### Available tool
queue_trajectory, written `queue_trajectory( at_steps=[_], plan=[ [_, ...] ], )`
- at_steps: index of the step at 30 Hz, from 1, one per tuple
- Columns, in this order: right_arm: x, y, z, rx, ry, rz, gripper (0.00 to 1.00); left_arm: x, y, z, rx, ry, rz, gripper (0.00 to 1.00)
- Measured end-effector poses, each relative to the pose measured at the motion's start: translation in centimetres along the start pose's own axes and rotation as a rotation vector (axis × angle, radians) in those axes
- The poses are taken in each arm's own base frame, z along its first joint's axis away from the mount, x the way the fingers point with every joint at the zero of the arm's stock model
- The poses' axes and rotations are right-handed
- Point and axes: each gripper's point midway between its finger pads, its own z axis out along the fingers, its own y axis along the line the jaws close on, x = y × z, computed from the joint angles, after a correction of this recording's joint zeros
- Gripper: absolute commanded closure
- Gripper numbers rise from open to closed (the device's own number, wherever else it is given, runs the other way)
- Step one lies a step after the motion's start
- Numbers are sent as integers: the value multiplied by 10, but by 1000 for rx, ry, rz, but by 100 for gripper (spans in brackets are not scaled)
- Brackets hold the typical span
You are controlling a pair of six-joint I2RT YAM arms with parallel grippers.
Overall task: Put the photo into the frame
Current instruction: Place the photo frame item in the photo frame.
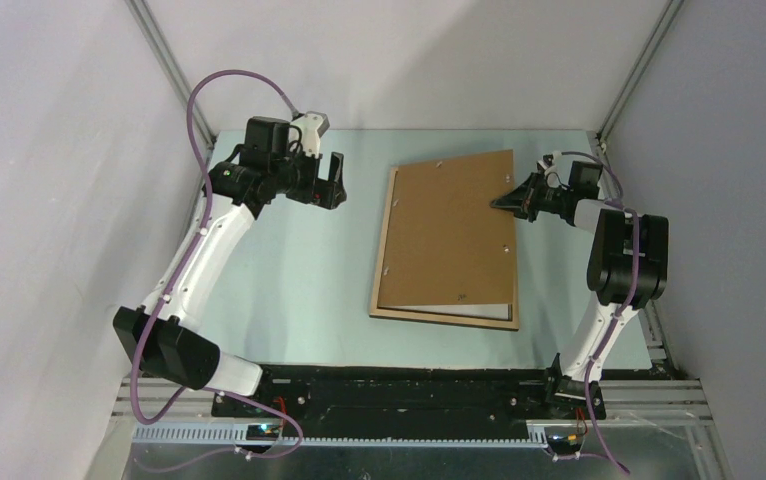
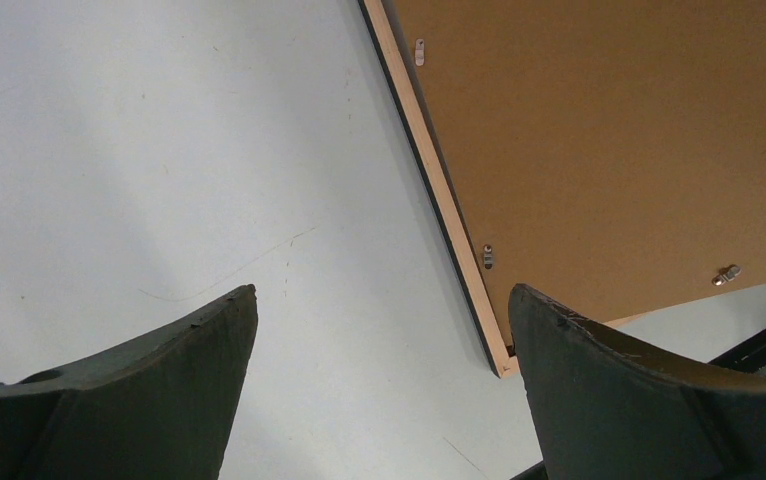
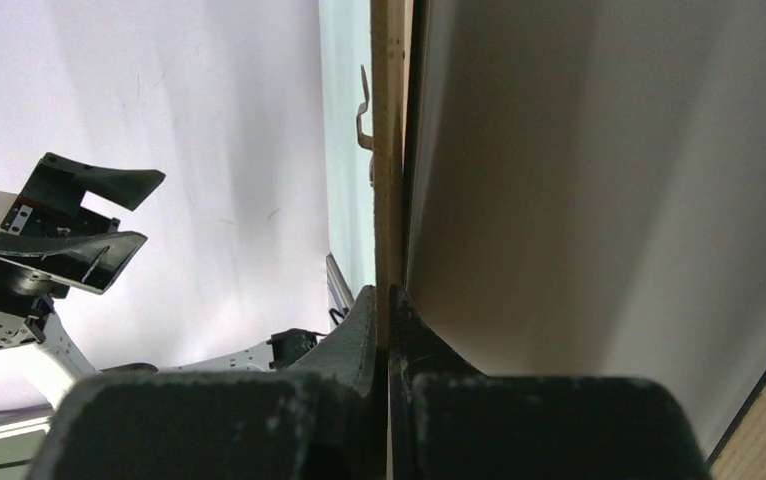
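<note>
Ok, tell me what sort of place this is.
Probably a robotics test cell: plain white panels on aluminium posts enclose a pale green table, and the left arm and right arm are bolted to a black rail at its near edge.

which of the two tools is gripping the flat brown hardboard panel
The right tool, shut on the flat brown hardboard panel at its right edge; the left tool is open and apart from it.

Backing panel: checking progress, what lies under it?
Under the backing panel, a white sheet, likely the photo face down, peeks out at the frame's near edge; the rest is covered.
</note>
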Motion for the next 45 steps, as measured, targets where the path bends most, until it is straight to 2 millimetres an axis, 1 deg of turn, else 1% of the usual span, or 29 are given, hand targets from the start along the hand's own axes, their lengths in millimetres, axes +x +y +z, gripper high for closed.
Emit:
queue_trajectory(
  at_steps=[14,23,45],
  plan=[
    [2,0,3,-1,8,-1,100,0,0,0,0,0,0,0],
    [5,-9,6,5,19,22,100,0,0,0,0,1,0,0],
    [6,-14,8,10,24,29,100,0,0,0,0,1,0,0]
  ],
)
